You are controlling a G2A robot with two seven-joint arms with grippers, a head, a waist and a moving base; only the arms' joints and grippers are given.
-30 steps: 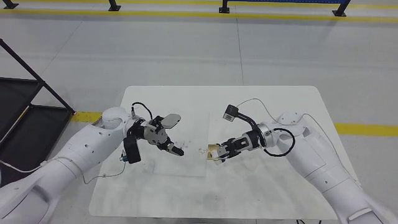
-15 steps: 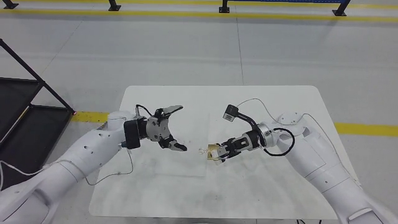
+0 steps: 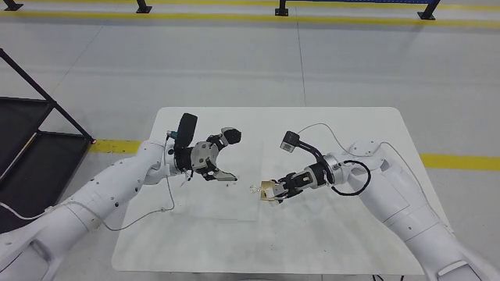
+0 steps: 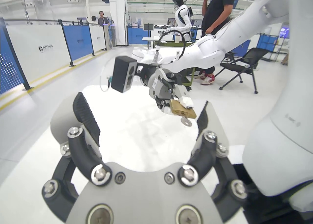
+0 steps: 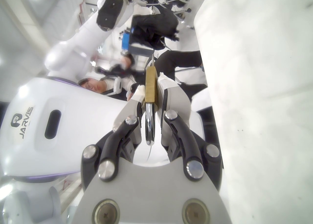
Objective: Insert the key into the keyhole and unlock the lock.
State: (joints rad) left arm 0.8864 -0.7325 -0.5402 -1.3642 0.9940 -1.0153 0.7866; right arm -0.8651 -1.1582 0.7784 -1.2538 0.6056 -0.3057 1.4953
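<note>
Right claw (image 3: pixel 272 191): clamped on the brass lock (image 3: pixel 267 186), its two white-padded fingers (image 5: pixel 137 94) pressed against the flat sides of the lock body; it is held in the air above the middle of the worktop (image 3: pixel 336 226).

Lock: in the left wrist view the lock (image 4: pixel 183 110) sits tilted in the right claw (image 4: pixel 179 105), clear of the worktop surface. In the right wrist view the steel shackle (image 5: pixel 148 122) points back toward the wrist, between the roots of the fingers. Whether the shackle is latched or released cannot be told.

Key (image 4: pixel 186 121): small and silver, sticking out of the end of the lock body opposite the shackle, with its round head hanging free. From above, the key (image 3: pixel 254 190) points toward the left arm.

Left claw (image 3: pixel 230 157): fingers spread wide apart and holding nothing. It is raised over the left half of the worktop and turned toward the lock, near it but not touching lock or key.

Left claw, own view: the black ribbed fingers (image 4: pixel 85 115) of the left claw (image 4: pixel 144 110) frame the lock and key, which lie beyond them, close to one fingertip.
</note>
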